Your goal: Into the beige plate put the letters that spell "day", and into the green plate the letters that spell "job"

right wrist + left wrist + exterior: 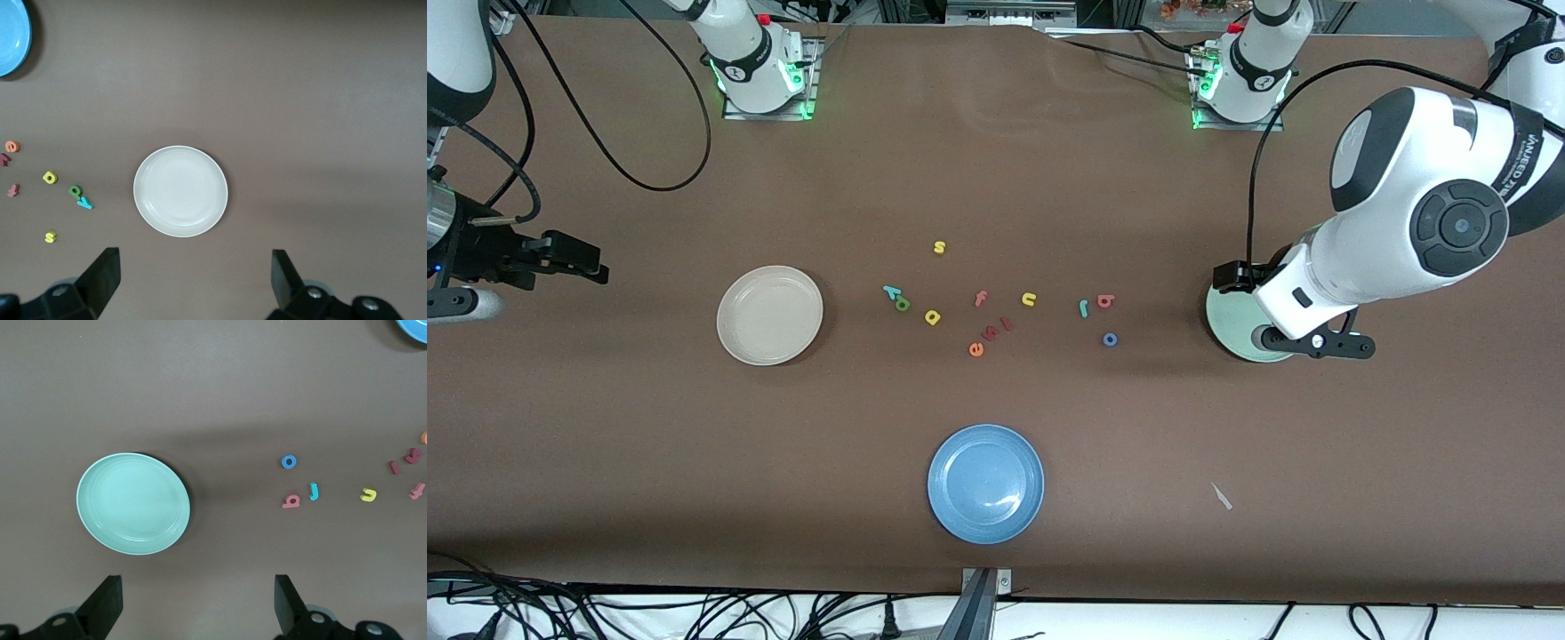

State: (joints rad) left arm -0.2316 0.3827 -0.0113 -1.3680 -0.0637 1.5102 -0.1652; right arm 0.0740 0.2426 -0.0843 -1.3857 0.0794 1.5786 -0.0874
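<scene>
I am holding both arms up and waiting, because nothing is sorted yet. The left gripper is hanging over the green plate at the left arm's end of the table, jaws spread wide and empty; the right gripper is hovering likewise, open and empty, near the beige plate toward the right arm's end. Both plates are sitting bare. The blue "o", teal "j" and red "b" are lying near the green plate. The teal "y", green letter and yellow letter are lying nearer the beige one, so I judge each arm is stationed to serve its own side.
</scene>
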